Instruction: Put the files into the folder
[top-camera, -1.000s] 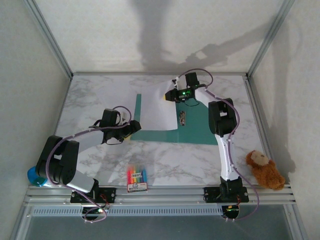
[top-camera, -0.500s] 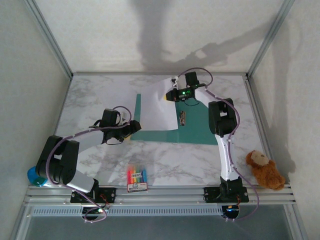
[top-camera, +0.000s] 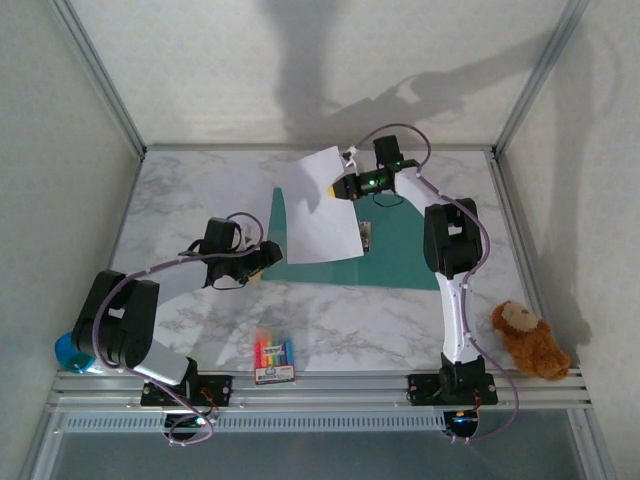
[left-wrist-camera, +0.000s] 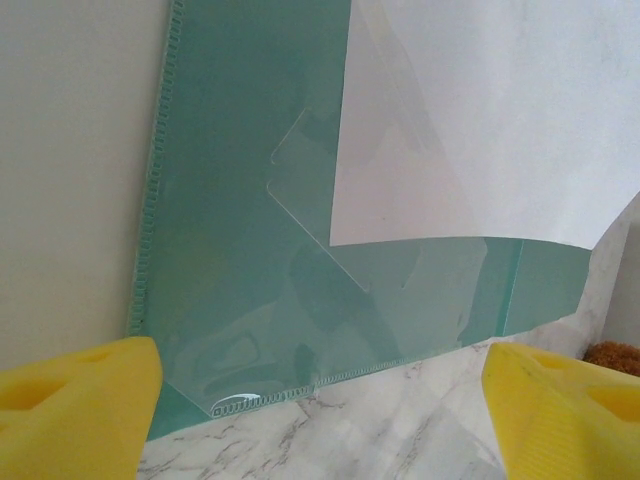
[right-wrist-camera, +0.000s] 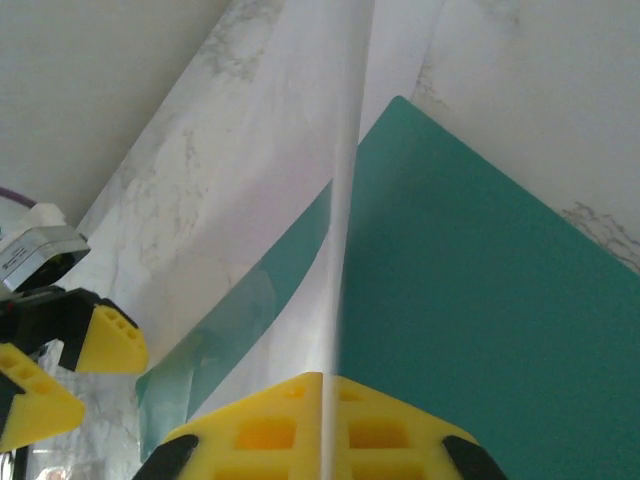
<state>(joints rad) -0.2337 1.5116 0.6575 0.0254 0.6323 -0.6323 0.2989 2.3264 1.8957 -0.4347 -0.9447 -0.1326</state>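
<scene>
Marble bench (top-camera: 190, 200) carried the teal folder (top-camera: 400, 255), open flat across its middle. One white file (top-camera: 320, 210) hung tilted over the left panel, its right edge pinched between my right fingers (right-wrist-camera: 400, 440), pressed together on the paper. My left fingers (left-wrist-camera: 70, 400) stood spread by the folder's near-left corner, holding nothing. I judged the sheet should go down slowly, squared to the panel, released only once flat

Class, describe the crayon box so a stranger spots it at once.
Go to the near edge of the marble table, between the two arm bases. The crayon box lies there on bare marble. It is small and rainbow-striped, unlike the flat teal folder behind it and the brown teddy to its right.
</scene>
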